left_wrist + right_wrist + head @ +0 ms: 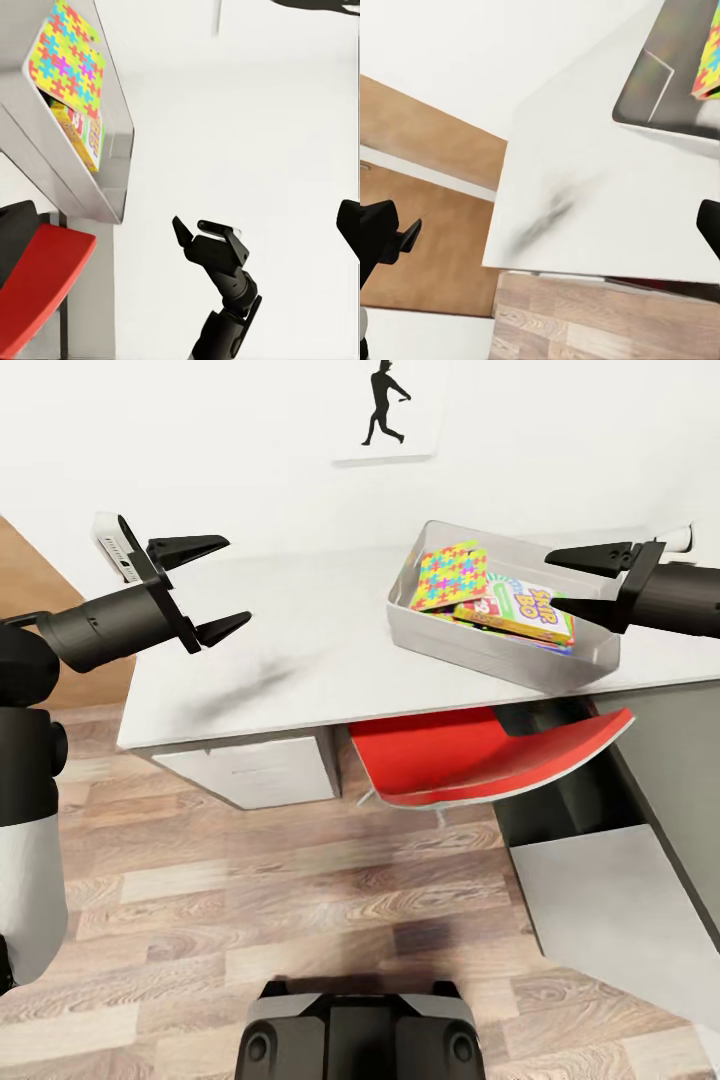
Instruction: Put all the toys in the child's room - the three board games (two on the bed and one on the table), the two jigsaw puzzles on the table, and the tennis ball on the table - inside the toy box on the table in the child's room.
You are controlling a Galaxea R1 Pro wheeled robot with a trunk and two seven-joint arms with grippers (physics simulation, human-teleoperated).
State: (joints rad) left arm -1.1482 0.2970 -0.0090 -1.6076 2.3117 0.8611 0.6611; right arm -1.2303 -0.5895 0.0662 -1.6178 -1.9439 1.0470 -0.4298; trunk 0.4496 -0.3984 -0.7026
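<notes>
- The wall (pixel 200 450) behind the desk is plain white, evenly lit.
- A white poster (pixel 385 410) with a black silhouette of a striding figure hangs on it.
- The floor (pixel 250 880) is wood plank in mixed light and brown tones.
- A light wooden panel (pixel 40 610) stands at the left, beside the desk.
- A red chair seat (pixel 470 755) is tucked under the desk edge.
- A pale drawer unit (pixel 250 770) sits beneath the desk, left of the chair.
- A lower grey desk (pixel 620 920) runs along the right.
</notes>
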